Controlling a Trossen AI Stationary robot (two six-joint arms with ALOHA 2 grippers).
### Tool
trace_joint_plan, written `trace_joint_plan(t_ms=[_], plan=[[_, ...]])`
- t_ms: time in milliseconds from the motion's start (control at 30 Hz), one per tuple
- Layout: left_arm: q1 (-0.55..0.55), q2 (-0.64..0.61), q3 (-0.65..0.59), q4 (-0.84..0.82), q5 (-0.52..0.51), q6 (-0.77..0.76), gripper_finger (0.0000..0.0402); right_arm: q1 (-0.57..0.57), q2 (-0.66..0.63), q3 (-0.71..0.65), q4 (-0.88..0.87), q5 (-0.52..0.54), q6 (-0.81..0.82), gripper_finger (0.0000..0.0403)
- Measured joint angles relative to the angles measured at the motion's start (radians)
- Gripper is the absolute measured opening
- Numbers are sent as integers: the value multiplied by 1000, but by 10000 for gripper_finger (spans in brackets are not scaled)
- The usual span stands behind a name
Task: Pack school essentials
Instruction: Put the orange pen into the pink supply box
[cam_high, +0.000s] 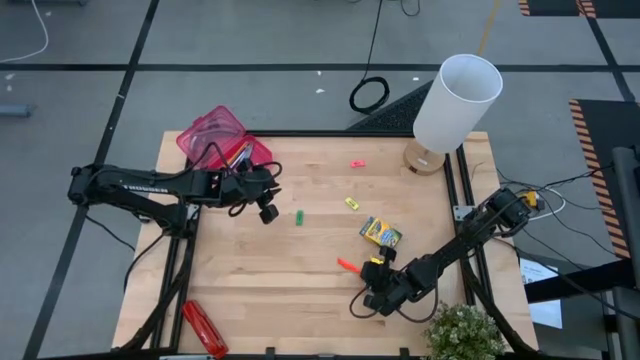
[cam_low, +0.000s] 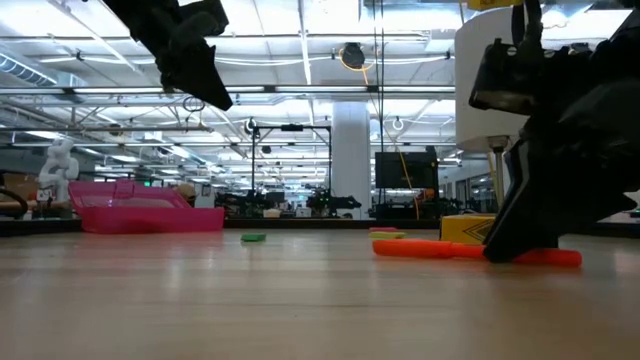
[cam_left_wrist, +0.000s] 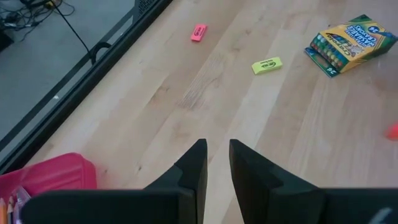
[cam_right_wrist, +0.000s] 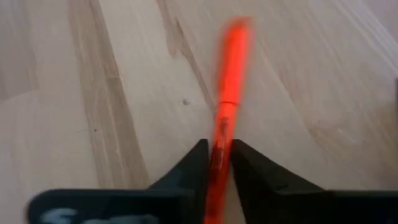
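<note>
Only the high view takes in the whole worktop (cam_high: 260, 290): a pink case (cam_high: 222, 138) at the far left corner with pens inside, a pink eraser (cam_high: 357, 163) near the far edge, a green eraser (cam_high: 298, 216) near the middle, a yellow eraser (cam_high: 352, 203) just right of it, and the crayon box (cam_high: 381, 233) towards the right edge. A red stapler-like object (cam_high: 204, 327) lies at the near left corner, a white lamp (cam_high: 452, 108) stands at the far right corner, and a plant (cam_high: 462, 332) sits at the near right corner.

The low view adds what the high one cannot: the orange marker (cam_low: 470, 251) lies flat on the wood, and the left gripper (cam_low: 200, 70) hangs well above the worktop.

The right wrist view gives the grip itself. The right gripper (cam_right_wrist: 215, 155) is down near the right part of the near edge, its jaws closed tightly on the orange marker, which runs forward between the fingers (cam_right_wrist: 193, 165).

The left wrist view shows the left gripper (cam_left_wrist: 217, 163), beside the pink case, with its jaws a narrow slit apart and nothing between them.
</note>
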Motion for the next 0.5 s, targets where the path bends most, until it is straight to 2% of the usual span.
trace_joint_plan(t_ms=[167, 500], plan=[[-17, 0, 0, 1, 0, 1, 72, 0, 0, -18, -4, 3, -27, 16], [-63, 0, 0, 72, 3, 52, 72, -42, -98, -25, -14, -5, -130, 39]])
